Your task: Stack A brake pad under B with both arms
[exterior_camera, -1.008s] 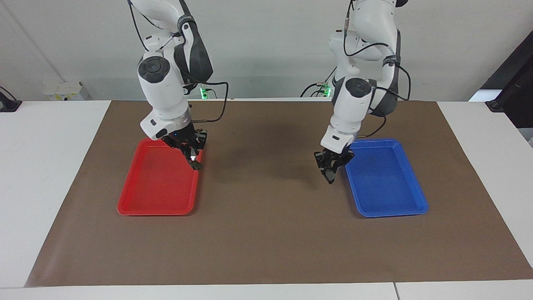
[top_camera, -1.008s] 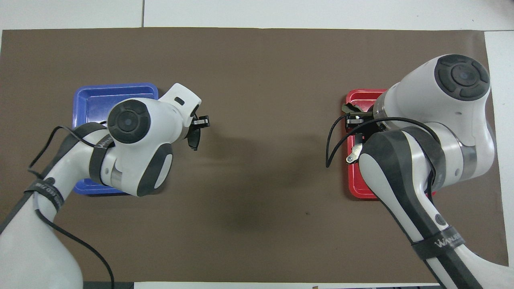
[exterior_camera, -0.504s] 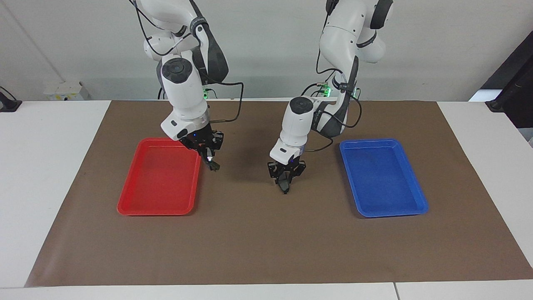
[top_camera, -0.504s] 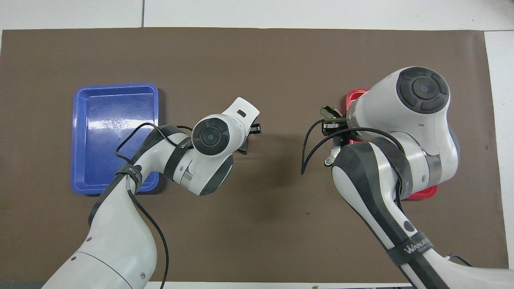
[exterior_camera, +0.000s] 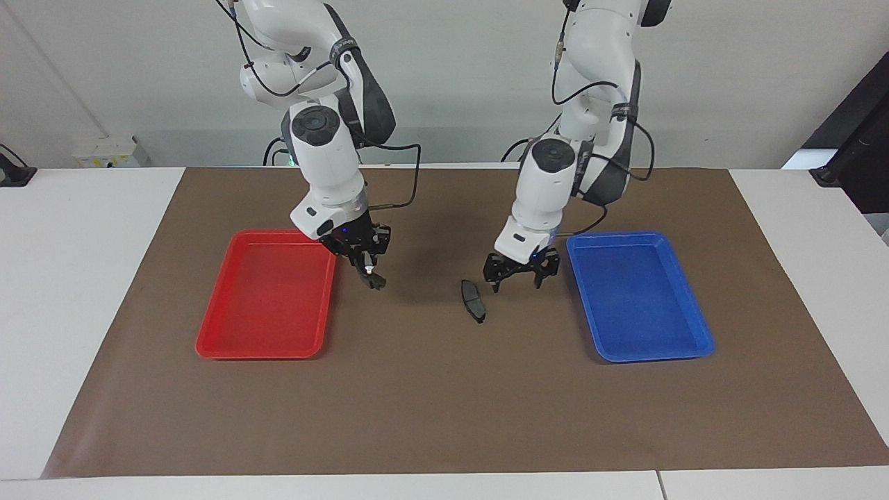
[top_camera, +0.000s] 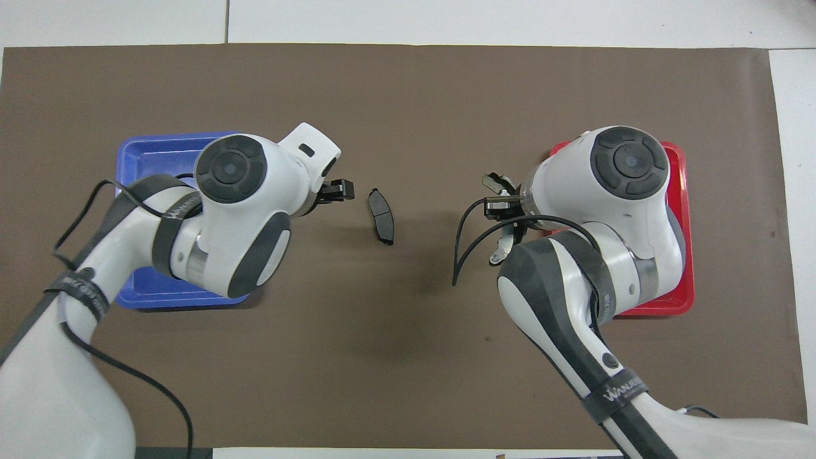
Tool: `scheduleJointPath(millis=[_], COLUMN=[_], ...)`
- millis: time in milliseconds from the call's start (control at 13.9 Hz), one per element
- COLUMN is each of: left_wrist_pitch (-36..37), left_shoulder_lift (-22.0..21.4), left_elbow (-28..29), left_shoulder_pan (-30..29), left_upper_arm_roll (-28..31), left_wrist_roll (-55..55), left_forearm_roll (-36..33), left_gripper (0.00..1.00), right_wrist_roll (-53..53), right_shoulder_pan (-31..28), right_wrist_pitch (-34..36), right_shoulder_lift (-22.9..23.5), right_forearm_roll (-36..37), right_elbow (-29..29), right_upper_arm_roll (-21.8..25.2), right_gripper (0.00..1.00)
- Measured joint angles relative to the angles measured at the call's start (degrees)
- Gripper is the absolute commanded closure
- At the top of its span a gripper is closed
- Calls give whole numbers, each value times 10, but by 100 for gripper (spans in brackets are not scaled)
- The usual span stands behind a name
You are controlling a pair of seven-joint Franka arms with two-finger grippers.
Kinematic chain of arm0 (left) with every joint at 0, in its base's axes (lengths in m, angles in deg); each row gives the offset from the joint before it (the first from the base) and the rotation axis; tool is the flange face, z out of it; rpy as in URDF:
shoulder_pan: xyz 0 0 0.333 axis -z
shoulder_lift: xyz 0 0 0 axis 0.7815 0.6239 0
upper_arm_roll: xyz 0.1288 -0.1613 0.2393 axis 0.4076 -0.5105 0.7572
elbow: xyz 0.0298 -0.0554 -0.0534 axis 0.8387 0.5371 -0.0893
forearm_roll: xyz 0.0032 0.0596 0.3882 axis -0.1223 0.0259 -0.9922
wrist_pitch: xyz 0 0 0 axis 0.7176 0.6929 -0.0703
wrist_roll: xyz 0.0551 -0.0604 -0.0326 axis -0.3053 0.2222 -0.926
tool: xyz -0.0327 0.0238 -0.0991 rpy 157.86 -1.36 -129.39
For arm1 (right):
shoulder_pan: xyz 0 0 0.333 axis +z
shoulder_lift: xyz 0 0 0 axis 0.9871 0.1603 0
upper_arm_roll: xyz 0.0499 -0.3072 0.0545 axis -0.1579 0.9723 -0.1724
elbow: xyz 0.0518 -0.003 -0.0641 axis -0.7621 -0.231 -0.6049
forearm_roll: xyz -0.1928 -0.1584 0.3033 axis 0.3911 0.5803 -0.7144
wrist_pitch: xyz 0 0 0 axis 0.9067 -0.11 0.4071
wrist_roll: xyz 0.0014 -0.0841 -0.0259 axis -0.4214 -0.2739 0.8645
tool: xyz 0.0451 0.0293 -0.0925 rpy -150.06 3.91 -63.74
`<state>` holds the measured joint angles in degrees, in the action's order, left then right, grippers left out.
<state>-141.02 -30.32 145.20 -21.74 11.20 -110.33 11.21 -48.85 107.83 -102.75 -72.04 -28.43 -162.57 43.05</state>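
The brown mat point(exterior_camera: 444, 389) covers most of the white table point(exterior_camera: 83, 292); a plain pale wall stands at the robots' end; both arms rise out of the facing view at the top, so their bases are cut off, and in the overhead view the arms' bulk hides much of both trays. The red tray point(exterior_camera: 267, 298) lies toward the right arm's end, the blue tray point(exterior_camera: 642, 298) toward the left arm's end; neither shows anything inside where its floor is visible. The A brake pad point(exterior_camera: 473, 301) lies on the mat between the trays, nearer the blue one, clear of both grippers. The left gripper point(exterior_camera: 519, 279) hangs just above the mat between the pad and the blue tray, its fingers spread wide and holding nothing. The right gripper point(exterior_camera: 366, 266) hangs over the mat beside the red tray's edge, fingers closed on B point(exterior_camera: 372, 277); only a dark end of B and a white tip show there, and in the overhead view its pale strip point(top_camera: 500, 245) peeks out under the wrist. Half a second ago the left gripper held the pad over the mat's middle; it has since released it and drawn back toward the blue tray; the right gripper has edged farther off the red tray.
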Motion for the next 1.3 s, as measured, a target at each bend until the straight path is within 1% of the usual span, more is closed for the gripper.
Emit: scheduleJointPath(millis=[72,216,432,576,792,1008,1297], left_wrist_pitch=[37,69,110,166,254,311,326], left_shoulder_lift=[-24,-62,-107,-132,-139,-133,-124], left_elbow=[3,6,4,-18,-89,-143,-149], left_shoulder_pan=[-24,-72,-143,-180,-211,-246,-264], left_upper_arm_roll=[1,3,6,7,7,7,7], left_wrist_roll=[26,81,168,207,249,298,336], left_forearm_roll=[0,0,0,0,0,0,0], left_gripper=[0,0,0,0,0,0,0], right_wrist_roll=[0,0,7,36,65,95,94], right_shoulder_pan=[13,36,60,62,62,63,81], right_wrist_pitch=[-13,-24,-24,-24,-25,-34,-49], right_shoulder_lift=[12,47,123,170,211,230,255], right_forearm_roll=[0,0,0,0,3,21,21], right_elbow=[4,34,122,172,216,228,230], right_upper_arm_roll=[0,-1,-5,-18,-36,-48,-53], right_gripper=[100,100,100,100,100,100,100])
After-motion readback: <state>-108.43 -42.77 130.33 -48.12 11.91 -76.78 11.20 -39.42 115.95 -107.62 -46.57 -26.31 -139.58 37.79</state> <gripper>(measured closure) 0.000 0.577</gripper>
